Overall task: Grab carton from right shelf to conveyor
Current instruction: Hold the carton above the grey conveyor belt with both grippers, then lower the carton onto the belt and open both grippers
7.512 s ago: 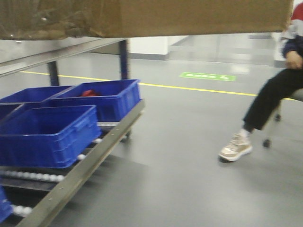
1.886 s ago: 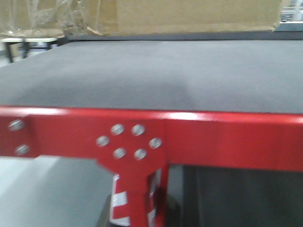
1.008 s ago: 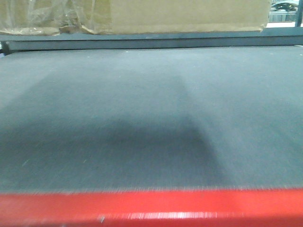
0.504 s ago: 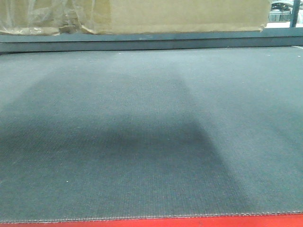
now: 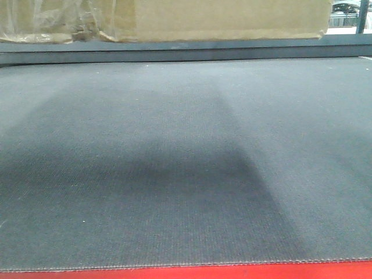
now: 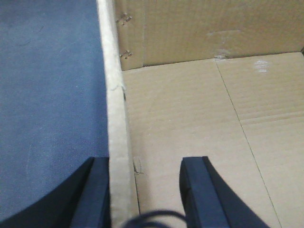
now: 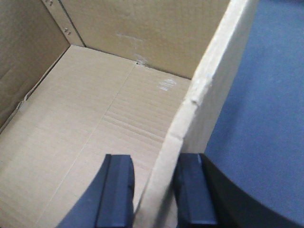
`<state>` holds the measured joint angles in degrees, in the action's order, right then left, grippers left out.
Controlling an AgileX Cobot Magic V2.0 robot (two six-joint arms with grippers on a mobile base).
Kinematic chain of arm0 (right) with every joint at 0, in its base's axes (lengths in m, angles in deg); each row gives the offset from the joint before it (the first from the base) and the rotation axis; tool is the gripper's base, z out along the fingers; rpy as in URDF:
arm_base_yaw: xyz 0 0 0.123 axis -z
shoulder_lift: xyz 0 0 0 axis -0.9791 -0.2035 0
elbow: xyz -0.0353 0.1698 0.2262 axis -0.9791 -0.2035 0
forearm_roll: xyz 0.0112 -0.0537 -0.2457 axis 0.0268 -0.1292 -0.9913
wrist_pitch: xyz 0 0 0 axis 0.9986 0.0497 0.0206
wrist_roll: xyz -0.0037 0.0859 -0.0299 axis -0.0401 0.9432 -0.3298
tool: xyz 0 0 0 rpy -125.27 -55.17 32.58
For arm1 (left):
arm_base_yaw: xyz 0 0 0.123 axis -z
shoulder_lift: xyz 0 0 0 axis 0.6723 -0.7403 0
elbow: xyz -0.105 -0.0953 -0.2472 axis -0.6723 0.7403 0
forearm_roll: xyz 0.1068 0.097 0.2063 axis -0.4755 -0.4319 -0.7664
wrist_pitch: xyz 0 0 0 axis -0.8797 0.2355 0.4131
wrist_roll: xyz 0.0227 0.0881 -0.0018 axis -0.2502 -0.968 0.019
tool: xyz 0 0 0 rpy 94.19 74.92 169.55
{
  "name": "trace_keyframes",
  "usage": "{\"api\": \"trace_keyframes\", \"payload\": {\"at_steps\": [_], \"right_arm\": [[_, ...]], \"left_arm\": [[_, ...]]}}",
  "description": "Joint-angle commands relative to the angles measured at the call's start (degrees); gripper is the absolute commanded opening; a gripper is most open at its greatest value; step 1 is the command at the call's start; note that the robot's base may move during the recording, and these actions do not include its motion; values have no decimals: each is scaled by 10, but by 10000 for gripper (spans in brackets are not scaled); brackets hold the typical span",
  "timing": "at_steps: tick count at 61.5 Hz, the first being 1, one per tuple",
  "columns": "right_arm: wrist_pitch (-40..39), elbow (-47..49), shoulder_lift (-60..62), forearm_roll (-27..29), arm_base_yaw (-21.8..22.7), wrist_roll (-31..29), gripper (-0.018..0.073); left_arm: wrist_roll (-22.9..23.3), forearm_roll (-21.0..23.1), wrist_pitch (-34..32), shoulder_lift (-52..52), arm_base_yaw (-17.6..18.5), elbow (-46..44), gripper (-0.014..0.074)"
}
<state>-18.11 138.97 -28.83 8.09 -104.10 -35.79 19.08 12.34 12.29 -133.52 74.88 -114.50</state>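
Cardboard carton [image 5: 232,17] hangs over the grey counter [image 5: 186,174], right tool [image 7: 154,161] pinched on its right wall, left tool [image 6: 145,164] straddling the left wall with the inner finger off it. Lower both sides level until the base sits flat, then open and lift clear.

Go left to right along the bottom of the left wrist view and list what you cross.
Conveyor belt → outer finger of the left hand → box wall → inner finger → box floor.
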Motion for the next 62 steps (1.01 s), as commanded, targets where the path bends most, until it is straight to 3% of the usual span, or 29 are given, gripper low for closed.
{"api": "trace_keyframes", "payload": {"at_steps": [1,30,52,62], "right_arm": [[-28,4,5,2,0,-21,-69],[-28,4,5,2,0,-21,-69],[-34,4,-16,-6,11,-21,-69],[-54,4,-59,-7,37,-21,-69]], "left_arm": [[-22,-3,-17,7,5,-2,-16],[-22,-3,-22,7,5,-2,-16],[-22,1,-112,-21,5,-6,-16],[-22,28,-121,-68,-39,-6,-16]]}}
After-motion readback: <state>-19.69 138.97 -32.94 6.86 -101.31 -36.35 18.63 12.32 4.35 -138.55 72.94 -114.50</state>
